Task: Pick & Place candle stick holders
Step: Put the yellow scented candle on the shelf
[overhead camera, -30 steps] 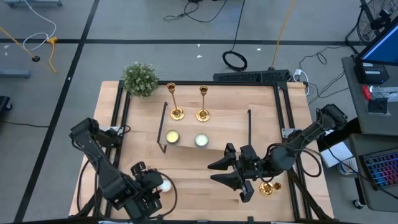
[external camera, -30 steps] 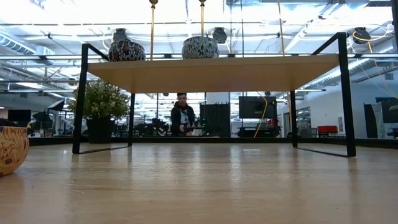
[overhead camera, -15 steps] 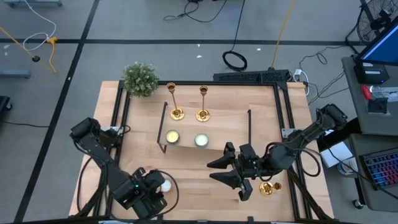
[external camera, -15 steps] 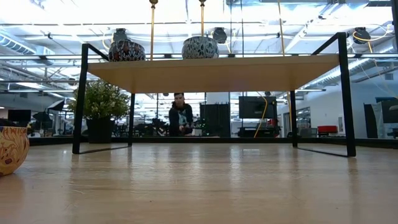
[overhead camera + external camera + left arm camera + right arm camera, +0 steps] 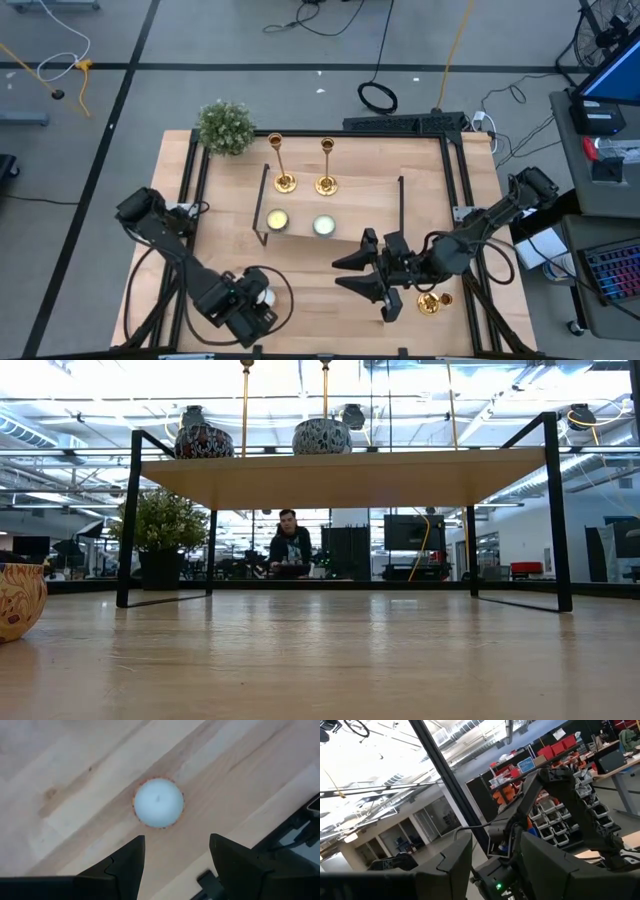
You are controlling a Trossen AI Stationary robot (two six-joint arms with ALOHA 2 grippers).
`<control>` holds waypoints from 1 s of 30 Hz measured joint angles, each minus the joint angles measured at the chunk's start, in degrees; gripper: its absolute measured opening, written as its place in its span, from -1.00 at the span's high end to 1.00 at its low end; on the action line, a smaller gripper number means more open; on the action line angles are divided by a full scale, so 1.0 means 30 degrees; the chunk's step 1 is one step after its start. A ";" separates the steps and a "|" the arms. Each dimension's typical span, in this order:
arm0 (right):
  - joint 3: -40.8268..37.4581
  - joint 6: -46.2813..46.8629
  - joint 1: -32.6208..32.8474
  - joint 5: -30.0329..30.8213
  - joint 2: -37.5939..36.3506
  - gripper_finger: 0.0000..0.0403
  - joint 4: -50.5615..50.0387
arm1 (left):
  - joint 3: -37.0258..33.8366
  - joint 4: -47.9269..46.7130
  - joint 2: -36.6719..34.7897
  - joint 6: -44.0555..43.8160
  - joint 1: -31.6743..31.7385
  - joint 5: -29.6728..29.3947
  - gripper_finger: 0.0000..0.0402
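Note:
Two gold candle stick holders stand upright on their round bases on the far part of the wooden shelf. A third stands on the table under my right arm. My left gripper points down, open, above a white tealight on the table's near left part; its fingers are clear of it. My right gripper is raised over the table's near middle, pointing toward the left edge, open and empty.
Two tealights sit on the shelf's near part. A small potted plant stands at the far left corner. The shelf's black wire legs stand on the table. A person is in the room behind.
My left gripper has sunk toward the white tealight, shifted a little toward the table's right edge, and rolled about its own line. Its fingers stay apart. My right arm has kept still.

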 joint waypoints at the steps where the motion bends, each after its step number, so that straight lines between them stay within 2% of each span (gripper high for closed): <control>1: 0.0000 0.0000 0.0000 0.0006 0.0000 0.18 -0.0019 | -0.0159 0.0245 0.0000 -0.0006 0.0074 0.0237 -0.14; 9: 0.0000 -0.0029 0.0000 0.0437 0.0000 0.18 -0.0169 | -0.1846 0.2338 0.0000 -0.0947 0.0586 0.2451 -0.19; 15: 0.0000 0.0152 0.0000 0.0405 0.0000 0.18 -0.0197 | -0.2695 0.2916 0.0000 -0.1379 0.0749 0.3859 -0.48; 22: 0.0000 0.1078 0.0007 0.0304 0.0004 0.18 -0.0277 | -0.2094 0.3421 -0.0204 -0.1450 0.0870 0.3885 -0.75; 30: 0.0002 0.1552 0.0007 -0.1291 0.0006 0.18 -0.0636 | -0.2083 0.6096 -0.0138 -0.2634 0.1305 0.2301 -0.90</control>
